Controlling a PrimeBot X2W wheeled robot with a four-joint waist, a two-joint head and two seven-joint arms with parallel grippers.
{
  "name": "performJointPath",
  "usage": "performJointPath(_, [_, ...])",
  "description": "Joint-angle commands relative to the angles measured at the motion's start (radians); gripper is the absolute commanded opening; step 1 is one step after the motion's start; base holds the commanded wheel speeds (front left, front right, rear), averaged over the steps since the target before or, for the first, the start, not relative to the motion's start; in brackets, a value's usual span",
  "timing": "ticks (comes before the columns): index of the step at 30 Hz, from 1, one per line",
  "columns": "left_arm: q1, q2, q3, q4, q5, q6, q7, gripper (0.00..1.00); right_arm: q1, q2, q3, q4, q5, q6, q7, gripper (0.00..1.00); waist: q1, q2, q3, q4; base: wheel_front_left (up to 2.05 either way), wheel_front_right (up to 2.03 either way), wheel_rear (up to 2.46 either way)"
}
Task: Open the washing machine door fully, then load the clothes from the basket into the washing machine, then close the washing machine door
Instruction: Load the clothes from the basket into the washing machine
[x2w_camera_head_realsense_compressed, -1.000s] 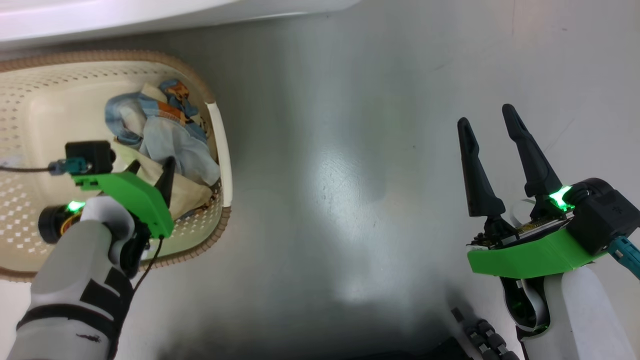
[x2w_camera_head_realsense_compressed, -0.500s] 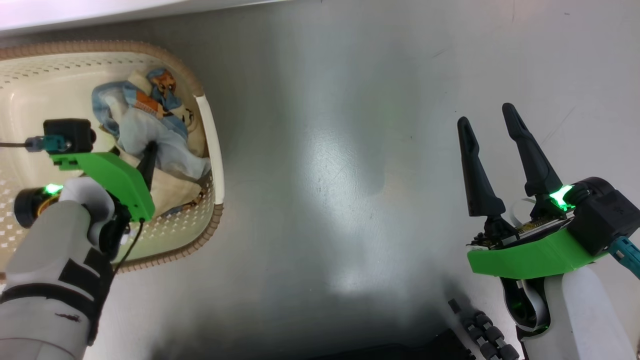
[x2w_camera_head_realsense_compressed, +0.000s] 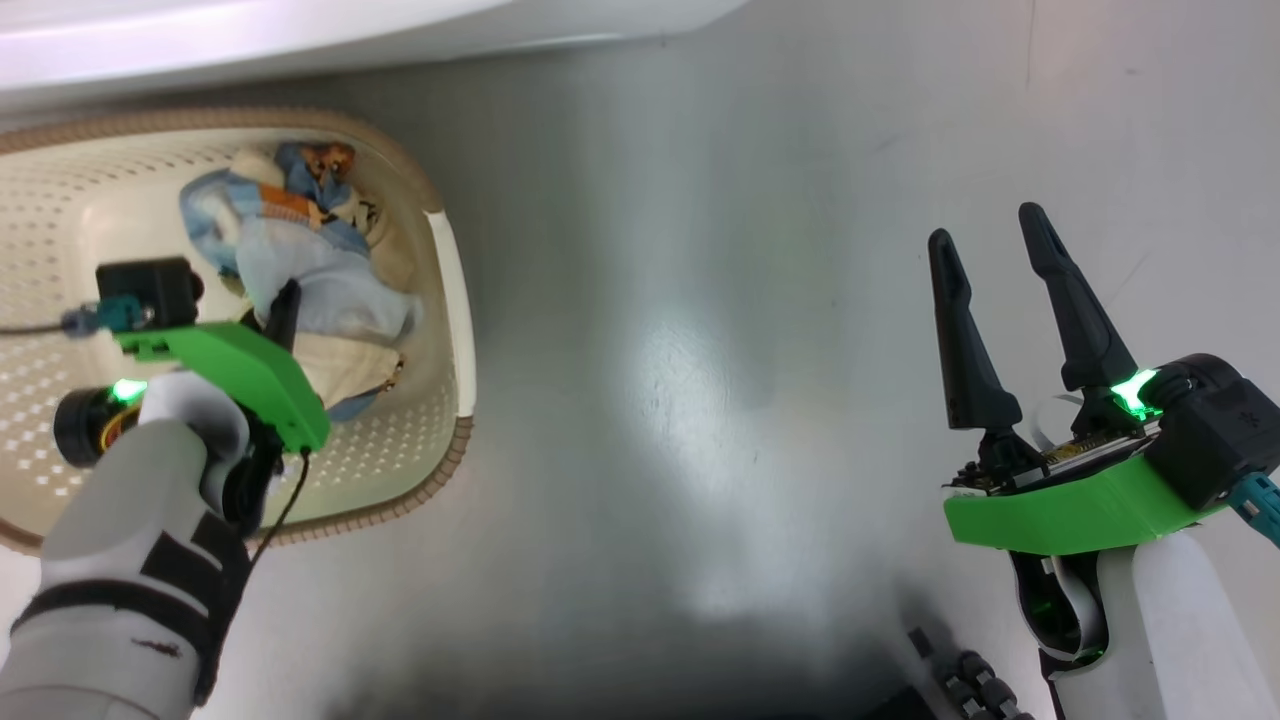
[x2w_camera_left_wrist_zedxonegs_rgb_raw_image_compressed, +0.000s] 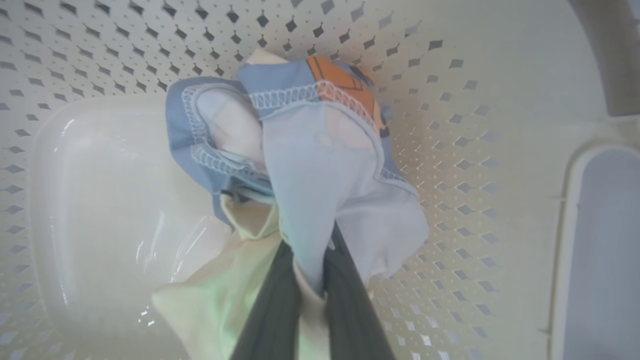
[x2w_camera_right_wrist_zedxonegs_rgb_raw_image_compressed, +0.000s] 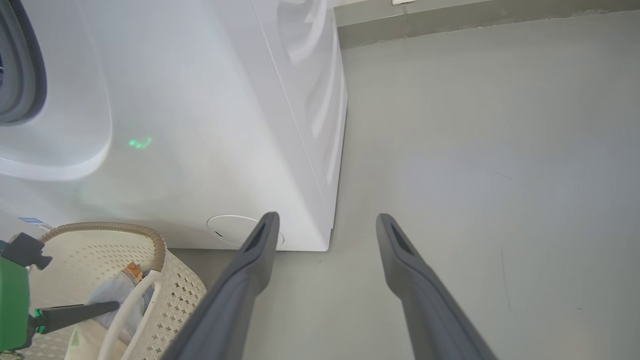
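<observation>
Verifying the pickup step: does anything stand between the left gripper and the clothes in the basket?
Nothing visible does. The left gripper is inside the basket, its jaws closed on the clothes, with light blue and cream fabric pinched between them.

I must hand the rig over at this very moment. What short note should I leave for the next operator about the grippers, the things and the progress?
Left gripper: jaws shut on the clothes, down inside the basket.
Right gripper: open, empty, above the floor.
The basket stands on the floor beside the washing machine.
Done: clothes gripped. Whether the door is fully open, I cannot tell.
Left: lift the clothes, load them into the washing machine, close the door.
</observation>
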Motion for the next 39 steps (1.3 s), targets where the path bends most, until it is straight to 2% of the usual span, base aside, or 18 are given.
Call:
performJointPath(1, [0.051,0.042,0.011,-0.006,-0.006,-0.001,-0.024,0.0,0.032,0.008,0.018,-0.017,-0.013,0.001,-0.005,1.0,0.0,0.0,-0.033,0.012,0.0,0.0,0.0])
performJointPath(6, [0.091,0.051,0.019,-0.015,-0.028,-0.002,-0.101,0.0,0.036,0.002,0.019,-0.004,-0.012,0.001,-0.005,1.0,0.0,0.0,-0.096,0.024,0.0,0.0,0.0])
performJointPath(10, [0.125,0.067,0.05,-0.05,-0.018,0.0,-0.122,0.0,0.044,-0.003,0.026,0.009,-0.009,0.001,-0.005,1.0,0.0,0.0,-0.15,0.034,0.0,0.0,0.0])
performJointPath(16, [0.242,0.079,0.199,-0.258,0.051,0.031,-0.123,0.0,0.062,-0.011,0.033,0.029,-0.004,0.001,-0.005,1.0,0.0,0.0,-0.238,0.051,0.0,0.0,0.0])
performJointPath(27, [0.525,0.016,0.491,-0.651,0.232,0.059,-0.123,0.0,0.114,-0.023,0.065,0.072,0.008,0.001,-0.005,1.0,0.0,0.0,-0.411,0.061,0.0,0.0,0.0])
performJointPath(33, [0.623,-0.031,0.588,-0.808,0.325,0.053,-0.123,0.0,0.134,-0.035,0.075,0.086,0.011,0.001,-0.005,1.0,0.0,0.0,-0.491,0.061,0.0,0.0,0.0])
performJointPath(39, [0.683,-0.065,0.649,-0.906,0.383,0.04,-0.123,0.0,0.154,-0.035,0.087,0.103,0.017,0.001,-0.005,1.0,0.0,0.0,-0.563,0.06,0.0,0.0,0.0])
